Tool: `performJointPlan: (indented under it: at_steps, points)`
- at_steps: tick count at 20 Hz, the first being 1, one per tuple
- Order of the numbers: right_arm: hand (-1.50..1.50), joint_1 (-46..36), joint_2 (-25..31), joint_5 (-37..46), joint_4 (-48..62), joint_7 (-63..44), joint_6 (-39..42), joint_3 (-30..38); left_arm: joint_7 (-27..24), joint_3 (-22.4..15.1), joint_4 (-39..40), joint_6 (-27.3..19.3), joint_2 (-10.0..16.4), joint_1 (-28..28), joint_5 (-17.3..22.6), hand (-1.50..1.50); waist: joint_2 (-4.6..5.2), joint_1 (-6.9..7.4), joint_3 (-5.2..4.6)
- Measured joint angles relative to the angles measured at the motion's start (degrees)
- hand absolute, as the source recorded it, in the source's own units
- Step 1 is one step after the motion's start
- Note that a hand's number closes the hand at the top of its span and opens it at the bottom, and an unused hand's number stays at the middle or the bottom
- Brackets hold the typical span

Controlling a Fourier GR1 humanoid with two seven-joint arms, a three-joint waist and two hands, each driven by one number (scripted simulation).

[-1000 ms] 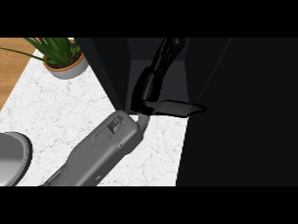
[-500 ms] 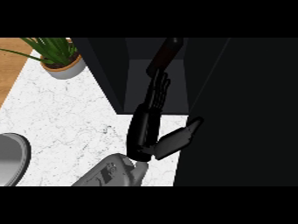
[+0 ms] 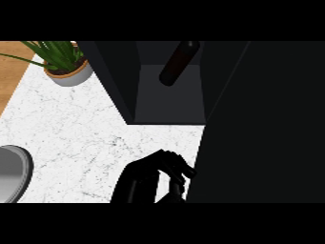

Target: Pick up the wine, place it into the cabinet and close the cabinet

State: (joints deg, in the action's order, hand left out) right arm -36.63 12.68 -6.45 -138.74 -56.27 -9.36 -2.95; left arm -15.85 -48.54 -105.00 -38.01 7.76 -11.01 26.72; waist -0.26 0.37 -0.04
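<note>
Home kitchen. White marble-patterned counter (image 3: 73, 133), wood strip (image 3: 3, 76) along its left edge. Dark cabinet (image 3: 168, 102) standing on counter, door open, wine bottle (image 3: 179, 62) inside. Potted plant (image 3: 65, 66) at back. Grey rounded vessel (image 3: 3, 174) at left edge.

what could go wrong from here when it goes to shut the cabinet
The black left hand, fingers curled, sits by the inner face of the open dark cabinet door; the swinging door may trap it. The dark wine bottle looks slanted inside the dark cabinet; a hard shut might topple it. A stray sweep could hit the green potted plant beside the cabinet.
</note>
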Motion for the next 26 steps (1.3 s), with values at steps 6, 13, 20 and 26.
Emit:
performJointPlan:
  at_steps: [6,13,20,26]
  points:
    - [1.50,1.49,-0.04,-2.66,-0.24,0.60,2.20,-1.43,-2.23,0.20,-8.16,6.50,8.63,8.57,1.53,1.50,0.10,0.13,0.10]
    - [1.50,-0.49,-3.31,-3.99,0.32,-0.22,3.41,-7.89,-5.58,5.33,-14.64,14.72,18.95,16.84,6.04,1.50,-0.02,0.53,0.22]
    - [1.50,-3.64,-10.02,-3.62,2.09,-1.59,1.21,-18.30,-9.74,17.93,-18.35,26.05,28.77,24.74,15.62,1.50,-0.14,1.00,-0.09]
    - [1.50,-10.37,-12.01,-1.26,8.65,-0.81,-2.59,-26.96,-12.88,29.94,-17.97,36.18,35.59,31.92,23.32,1.50,-0.20,1.51,-0.15]
